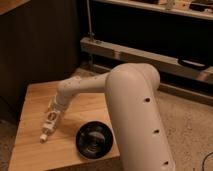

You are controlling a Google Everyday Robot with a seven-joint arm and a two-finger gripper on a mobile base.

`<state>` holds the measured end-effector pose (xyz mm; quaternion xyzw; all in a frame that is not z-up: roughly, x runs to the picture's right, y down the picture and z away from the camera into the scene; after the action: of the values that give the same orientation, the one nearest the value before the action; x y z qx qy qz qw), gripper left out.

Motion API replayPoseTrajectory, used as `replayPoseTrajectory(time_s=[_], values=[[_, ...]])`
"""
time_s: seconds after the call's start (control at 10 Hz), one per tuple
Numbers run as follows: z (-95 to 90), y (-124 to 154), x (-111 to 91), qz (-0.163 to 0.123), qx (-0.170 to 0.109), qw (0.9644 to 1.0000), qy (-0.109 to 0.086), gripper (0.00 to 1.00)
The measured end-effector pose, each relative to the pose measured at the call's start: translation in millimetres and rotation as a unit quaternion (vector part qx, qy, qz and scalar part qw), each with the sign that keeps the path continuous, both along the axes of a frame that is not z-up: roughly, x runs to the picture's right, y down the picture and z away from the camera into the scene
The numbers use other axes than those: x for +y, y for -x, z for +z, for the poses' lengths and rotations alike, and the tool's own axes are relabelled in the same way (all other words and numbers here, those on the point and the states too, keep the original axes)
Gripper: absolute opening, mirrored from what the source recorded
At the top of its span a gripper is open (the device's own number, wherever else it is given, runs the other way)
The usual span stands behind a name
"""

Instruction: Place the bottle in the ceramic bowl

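Standing open at the bottle (45, 134), the tool (53, 111) shares the table (35, 100) with the ceramic bowl (79, 140).

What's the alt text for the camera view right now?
A white robot arm reaches across a wooden table, its open gripper down at a small white bottle lying at picture left; contact can't be told. A black ceramic bowl sits to the bottle's right near the front edge, bottle not in it.
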<state>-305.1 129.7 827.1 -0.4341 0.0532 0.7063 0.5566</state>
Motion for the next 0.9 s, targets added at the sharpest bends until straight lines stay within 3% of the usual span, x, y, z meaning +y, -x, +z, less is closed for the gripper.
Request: replayPoseTrajectory(time_s=[0.9], values=[[9.9,6.5,5.5,-0.015,0.005,0.9999,0.007,0.65]])
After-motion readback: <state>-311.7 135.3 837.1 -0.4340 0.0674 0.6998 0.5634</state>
